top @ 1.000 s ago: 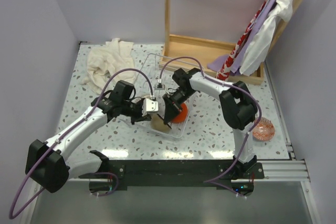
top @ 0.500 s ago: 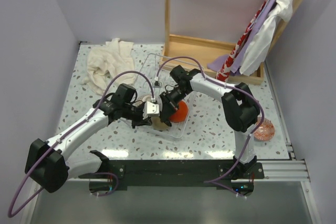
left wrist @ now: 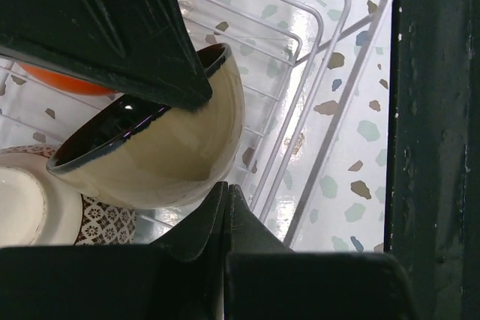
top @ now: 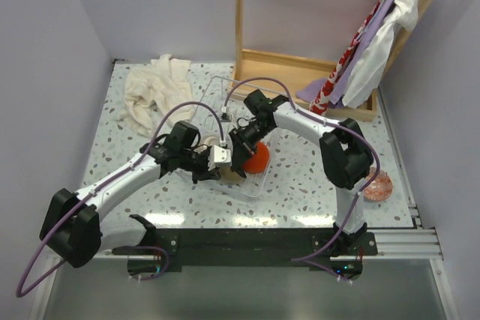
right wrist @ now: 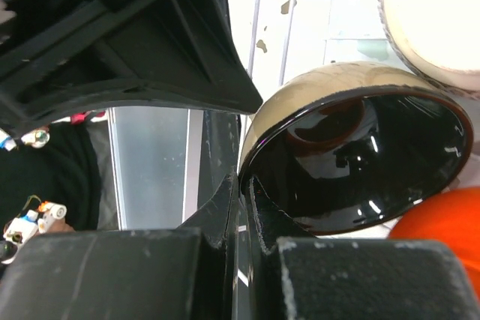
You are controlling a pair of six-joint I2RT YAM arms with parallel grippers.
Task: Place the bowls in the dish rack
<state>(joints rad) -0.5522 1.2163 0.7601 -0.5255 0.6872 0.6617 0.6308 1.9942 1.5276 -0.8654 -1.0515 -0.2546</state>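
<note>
The clear dish rack [top: 216, 85] stands mid-table. My right gripper [top: 238, 157] is shut on the rim of the dark brown and tan bowl [top: 229, 176], holding it tilted inside the rack's near end. In the right wrist view the fingers [right wrist: 259, 204] pinch the bowl's rim [right wrist: 360, 155]. My left gripper [top: 218, 161] is shut and empty. Its tips [left wrist: 226, 189] sit just under the bowl's tan wall [left wrist: 180, 151]. An orange bowl [top: 257, 160] and a brown-patterned bowl with a pale foot ring [left wrist: 30, 207] lie in the rack beside it.
A patterned bowl [top: 376, 185] sits on the table at the right, near my right arm's base. A crumpled cream cloth [top: 154, 91] lies at the far left. A wooden frame [top: 300, 73] with hanging cloths stands at the back right. Rack bars [left wrist: 315, 73] run beside the bowl.
My left gripper has moved down slightly, close to the tan bowl. My right gripper has shifted slightly forward with the bowl still in its grip.
</note>
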